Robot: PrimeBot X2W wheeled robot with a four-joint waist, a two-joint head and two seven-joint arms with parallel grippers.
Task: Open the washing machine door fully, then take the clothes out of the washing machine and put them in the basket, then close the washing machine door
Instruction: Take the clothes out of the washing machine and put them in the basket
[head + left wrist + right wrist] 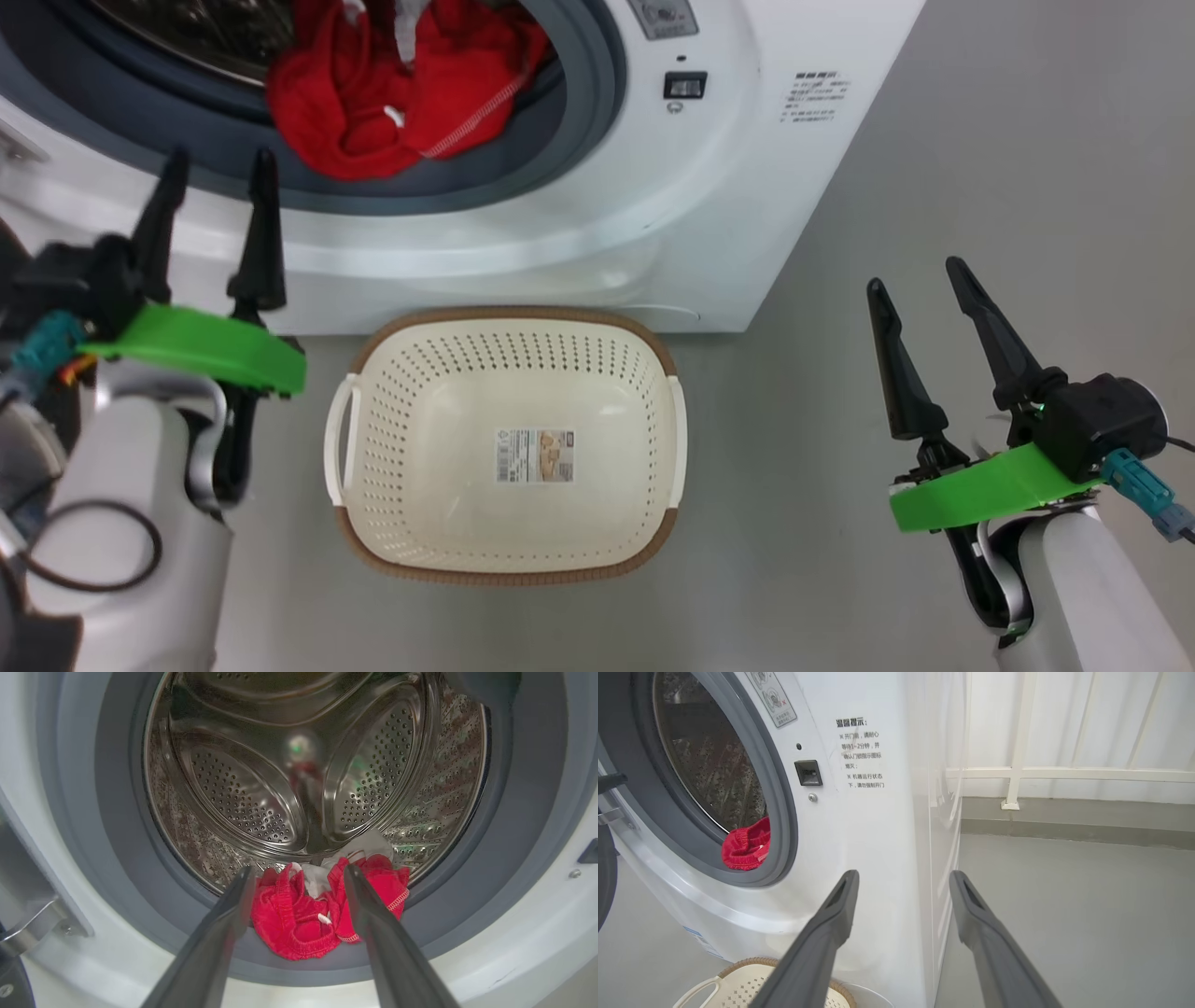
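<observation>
The floor (840, 373) is smooth, matte grey, and it runs back to a pale wall with white rails. Nearest to me sits the basket (509, 315), a cream plastic tub with rounded corners, rows of small holes, white side handles, a brown woven-look rim and a paper sticker on its bottom. Nothing lies in it. It stands just in front of the washing machine (653, 233).

The right pincer (915, 273) hangs well off to the side over bare floor, its long dark fingers spread and holding nothing. The left pincer (217, 163) is raised before the machine's mouth, also spread wide and empty. Seen from its wrist, its two fingers frame the clothes (392, 103) but look short of them.

The machine is a glossy white box with a thick, dull grey rubber ring (93, 812). Its mouth stands uncovered, so the opening step looks done and the unloading is in hand. The clothes are a soft, rumpled red heap with white stitching and a pale scrap, slumped over the lower lip of the ring. Behind them is the perforated steel drum (261, 788).

Next, I'd guess, the left pincer must push in, close on a thick fold and lift it over the lip.
</observation>
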